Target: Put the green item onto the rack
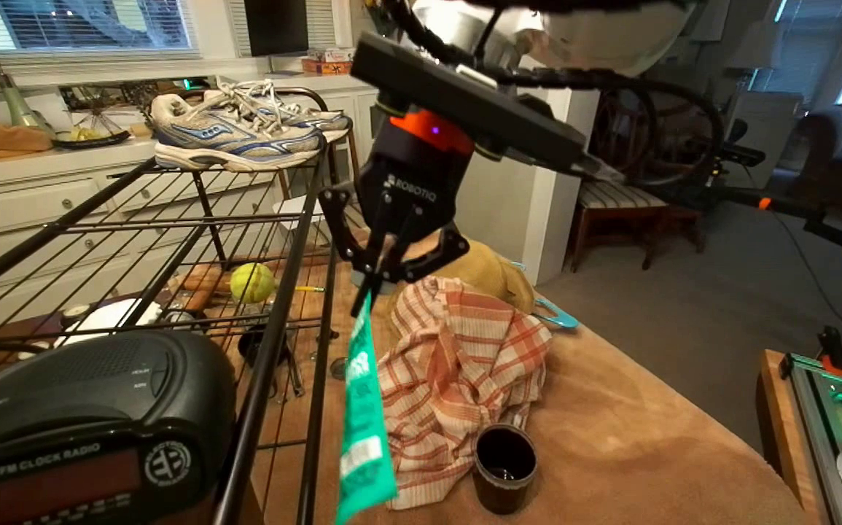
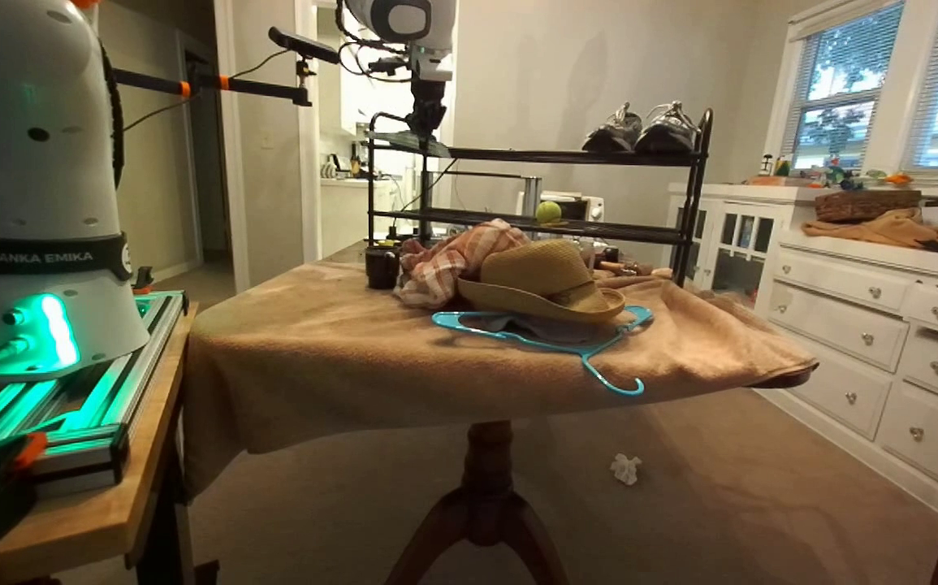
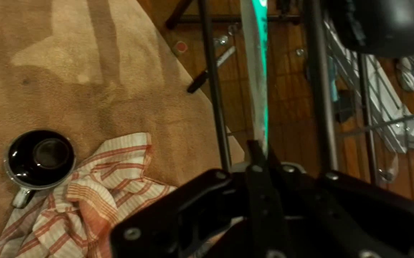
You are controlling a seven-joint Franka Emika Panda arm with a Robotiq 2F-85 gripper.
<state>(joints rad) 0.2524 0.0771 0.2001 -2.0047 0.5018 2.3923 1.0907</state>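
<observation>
The room around me has a carpet (image 1: 603, 292) and a long white drawer cabinet (image 2: 826, 321). The brown-covered table (image 2: 314, 357) has a curved edge, and in an exterior view a wide bare part of it runs toward the carpet. Just beside it stands the black rack (image 2: 533, 155); in the wrist view the wooden floor (image 3: 289, 93) shows past the table's edge. On the table lies the crumpled striped cloth (image 1: 457, 364). On top of the rack, the clock radio (image 1: 100, 408) is at one end and the sneakers (image 1: 238, 142) are at the other, with a good stretch of open room between them. My gripper (image 1: 364, 295) is narrow: it holds the green strip (image 1: 366, 437) by the upper end. This strip hangs down near the rack's long side; if it touches there, I cannot tell. The dark mug (image 1: 497, 492) stands upright on the table, just beside the cloth.
</observation>
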